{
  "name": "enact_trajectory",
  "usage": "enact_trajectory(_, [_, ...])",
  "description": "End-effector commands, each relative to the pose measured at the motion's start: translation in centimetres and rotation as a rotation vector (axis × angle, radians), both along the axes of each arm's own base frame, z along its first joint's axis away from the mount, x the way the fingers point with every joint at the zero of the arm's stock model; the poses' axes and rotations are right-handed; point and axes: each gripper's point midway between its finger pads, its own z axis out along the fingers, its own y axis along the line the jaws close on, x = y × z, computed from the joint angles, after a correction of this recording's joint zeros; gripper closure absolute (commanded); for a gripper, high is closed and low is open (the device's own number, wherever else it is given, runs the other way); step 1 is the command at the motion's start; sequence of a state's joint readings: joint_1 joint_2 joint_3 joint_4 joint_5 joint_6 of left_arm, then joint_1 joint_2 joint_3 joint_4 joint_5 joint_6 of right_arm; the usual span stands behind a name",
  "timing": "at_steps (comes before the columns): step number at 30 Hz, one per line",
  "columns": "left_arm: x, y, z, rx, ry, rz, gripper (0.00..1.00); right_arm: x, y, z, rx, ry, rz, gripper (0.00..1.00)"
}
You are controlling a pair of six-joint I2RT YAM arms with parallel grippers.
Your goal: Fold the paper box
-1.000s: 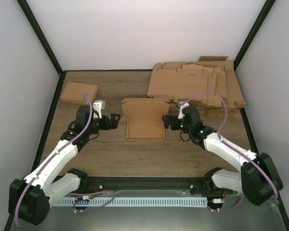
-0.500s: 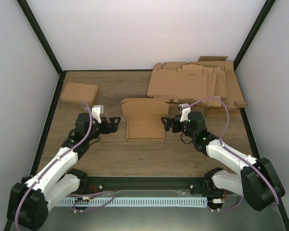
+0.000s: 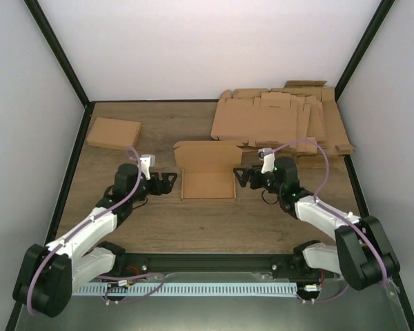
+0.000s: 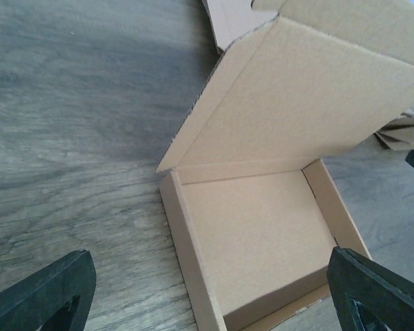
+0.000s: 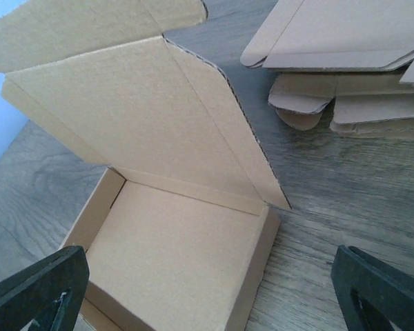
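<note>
Left hand, wide, neared lid-up paper box; right hand wide too.

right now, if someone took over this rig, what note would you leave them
Left gripper: open, empty, just left of the paper box.
Right gripper: open, empty, just right of it.
Box: mid-table, tray walls up, lid standing open at the back.
Done: base formed.
Left: fold the lid down and tuck it shut.
</note>
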State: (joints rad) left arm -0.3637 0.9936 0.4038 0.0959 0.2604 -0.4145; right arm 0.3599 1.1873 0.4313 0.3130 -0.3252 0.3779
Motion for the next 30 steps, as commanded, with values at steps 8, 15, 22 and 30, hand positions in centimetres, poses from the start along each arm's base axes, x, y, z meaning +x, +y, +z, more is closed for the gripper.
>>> enact_trajectory(8, [2.3,-2.2,2.8,-0.004,-0.062,-0.093,0.20,3.4,0.9,1.1,-0.002,-0.046,0.039,0.01])
enact_trajectory(15, [4.2,-2.2,3.0,0.028,-0.073,-0.059,0.30,5.1,1.0,1.8,-0.023,-0.094,0.023,0.06])
enact_trajectory(22, [5.6,-2.4,3.3,0.040,-0.109,-0.057,0.37,7.1,1.2,3.3,-0.055,-0.188,0.019,0.08])
enact_trajectory(30, [7.5,-3.1,3.3,0.044,-0.107,-0.054,0.42,8.8,1.4,3.5,-0.099,-0.161,0.010,0.23])
